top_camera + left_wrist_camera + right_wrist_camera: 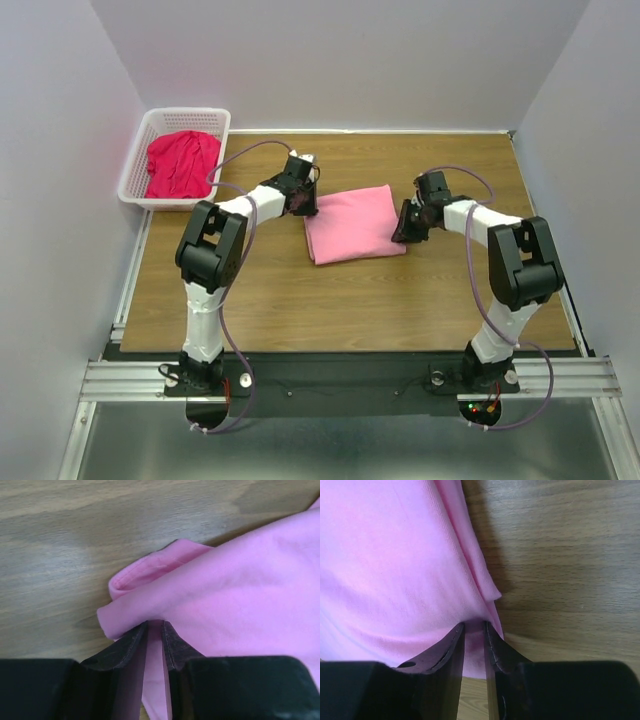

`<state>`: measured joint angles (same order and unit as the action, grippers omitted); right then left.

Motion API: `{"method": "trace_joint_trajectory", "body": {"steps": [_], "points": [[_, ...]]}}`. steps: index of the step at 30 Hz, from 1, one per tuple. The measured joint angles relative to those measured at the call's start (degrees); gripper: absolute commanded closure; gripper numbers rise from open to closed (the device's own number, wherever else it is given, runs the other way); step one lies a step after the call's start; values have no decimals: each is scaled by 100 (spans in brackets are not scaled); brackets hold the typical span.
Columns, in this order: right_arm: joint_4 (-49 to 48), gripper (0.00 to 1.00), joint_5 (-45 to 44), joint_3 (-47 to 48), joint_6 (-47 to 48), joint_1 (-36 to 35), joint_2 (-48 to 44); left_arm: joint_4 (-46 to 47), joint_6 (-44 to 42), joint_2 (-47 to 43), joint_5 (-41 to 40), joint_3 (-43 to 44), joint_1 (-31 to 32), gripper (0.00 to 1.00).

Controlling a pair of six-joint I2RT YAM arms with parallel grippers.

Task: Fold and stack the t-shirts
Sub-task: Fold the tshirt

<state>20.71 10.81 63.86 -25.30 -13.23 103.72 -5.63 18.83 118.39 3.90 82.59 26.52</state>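
The light pink t-shirt (352, 224) lies folded into a rough square in the middle of the table. My left gripper (303, 206) is slightly open at its left edge, with no cloth pinched between the jaws (154, 625). My right gripper (404, 233) is slightly open at its right edge, with cloth between the jaws (474, 625). The crimson red t-shirt (180, 163) lies crumpled in the basket at the back left.
The white lattice basket (136, 160) stands at the table's back left corner, partly over the edge. The wooden table (330, 300) ends at a metal rail in front, and white walls close in the sides and back.
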Motion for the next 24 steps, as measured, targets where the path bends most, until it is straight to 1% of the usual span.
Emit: {"method": "trace_joint_trajectory", "body": {"steps": [2, 3, 4, 6, 7, 11, 14, 17, 19, 22, 24], "points": [[-90, 72, 13, -101, 0, 4, -90, -7, -22, 0, -42, -2, -26, 62], [-79, 72, 17, -111, 2, 4, -142, 4, -37, 0, -42, -11, -39, 50], [-72, 72, 31, -111, 4, 4, -190, 24, -44, -4, -42, -24, -46, 45], [-48, 71, 70, -50, 4, 4, -319, 109, -70, -138, -50, -162, -44, 35], [-9, 71, 92, 46, 4, 4, -358, 111, -83, -236, -59, -240, -42, 32], [-66, 72, 293, 852, 20, 4, -280, 66, -63, -942, -85, -584, -13, 31], [-291, 72, 540, 1698, 26, 4, 92, 166, -24, -1644, -92, -916, 44, 32], [-522, 73, 789, 2428, 24, 4, 634, 299, 35, -2210, -50, -1292, 195, 37], [-684, 74, 962, 2900, 24, 4, 1132, 341, 83, -2382, 2, -1519, 313, 42], [-800, 76, 1126, 3368, 28, 4, 1823, 409, 173, -2326, 83, -1858, 461, 48], [-828, 78, 1165, 3534, 26, 4, 2190, 411, 225, -2210, 162, -2103, 546, 49]]}}
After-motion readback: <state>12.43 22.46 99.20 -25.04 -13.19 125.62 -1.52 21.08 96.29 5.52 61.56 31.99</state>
